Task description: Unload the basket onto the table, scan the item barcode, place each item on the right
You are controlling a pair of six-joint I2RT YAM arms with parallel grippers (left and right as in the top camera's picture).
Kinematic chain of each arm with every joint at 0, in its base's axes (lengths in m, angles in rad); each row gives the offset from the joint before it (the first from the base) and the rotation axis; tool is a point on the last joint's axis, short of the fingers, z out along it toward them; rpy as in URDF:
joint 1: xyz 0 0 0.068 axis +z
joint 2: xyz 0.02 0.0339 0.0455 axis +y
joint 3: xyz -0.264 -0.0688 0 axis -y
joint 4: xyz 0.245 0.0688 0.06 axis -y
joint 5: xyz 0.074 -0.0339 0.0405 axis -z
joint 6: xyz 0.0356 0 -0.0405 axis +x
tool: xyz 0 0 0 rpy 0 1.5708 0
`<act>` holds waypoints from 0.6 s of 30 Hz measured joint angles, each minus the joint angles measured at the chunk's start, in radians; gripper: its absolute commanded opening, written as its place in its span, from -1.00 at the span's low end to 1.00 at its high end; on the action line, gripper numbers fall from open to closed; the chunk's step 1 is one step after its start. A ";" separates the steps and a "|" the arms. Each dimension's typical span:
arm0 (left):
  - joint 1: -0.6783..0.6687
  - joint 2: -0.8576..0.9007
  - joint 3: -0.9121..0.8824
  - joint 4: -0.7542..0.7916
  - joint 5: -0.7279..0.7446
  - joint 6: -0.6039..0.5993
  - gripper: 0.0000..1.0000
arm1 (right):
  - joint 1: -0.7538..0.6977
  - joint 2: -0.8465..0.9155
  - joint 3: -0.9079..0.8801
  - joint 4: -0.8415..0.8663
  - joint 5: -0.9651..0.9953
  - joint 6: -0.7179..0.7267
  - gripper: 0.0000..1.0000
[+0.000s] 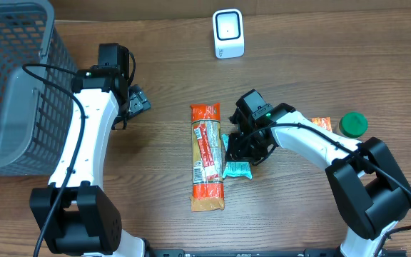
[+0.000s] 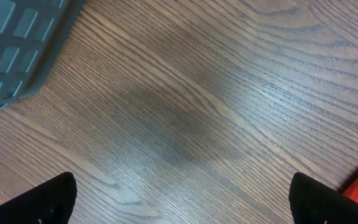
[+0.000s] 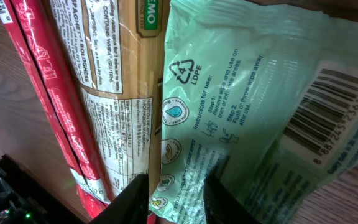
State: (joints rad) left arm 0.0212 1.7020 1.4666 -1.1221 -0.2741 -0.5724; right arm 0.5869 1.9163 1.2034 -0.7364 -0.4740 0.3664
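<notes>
Item: right gripper (image 3: 178, 198), hanging low over the table, its black fingertips (image 3: 135, 199) standing a narrow gap apart and straddling one edge of a mint-green plastic packet (image 3: 247, 93). Whether the jaws are actually pinching the film or only bracketing it cannot be told. The packet is lying flat with its printed black barcode (image 3: 334, 118) facing upward and one long side touching a long red-and-clear spaghetti pack (image 1: 207, 157). Step in hand, as judged: picking up the packet, with scanning not yet begun. The next move is calling for a firm pinch on the thin film, a lift clear of the spaghetti, and a turn bringing the barcode toward the white box-shaped scanner (image 1: 228, 33), which is standing well apart at the far edge. Second item: left gripper (image 2: 185, 202), hovering spread wide and holding nothing, near a grey mesh basket (image 1: 13, 78). Also lying to the right of the packet: a small orange packet (image 1: 322, 123) and a round green cap (image 1: 353, 124). Surface: brown wood-grain table (image 1: 155, 193), matte. Room: only a pale strip is showing beyond the far edge.
</notes>
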 measured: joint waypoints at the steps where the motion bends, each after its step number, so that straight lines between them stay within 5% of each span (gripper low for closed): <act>1: 0.000 0.000 0.000 0.000 0.000 0.000 1.00 | 0.000 0.000 0.000 -0.002 0.004 0.000 -0.38; 18: 0.000 0.000 0.000 0.000 0.000 0.000 1.00 | -0.138 -0.001 0.000 -0.005 0.058 0.001 -0.35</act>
State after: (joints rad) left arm 0.0212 1.7020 1.4666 -1.1221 -0.2741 -0.5724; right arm 0.4484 1.9152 1.2037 -0.7410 -0.4160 0.3672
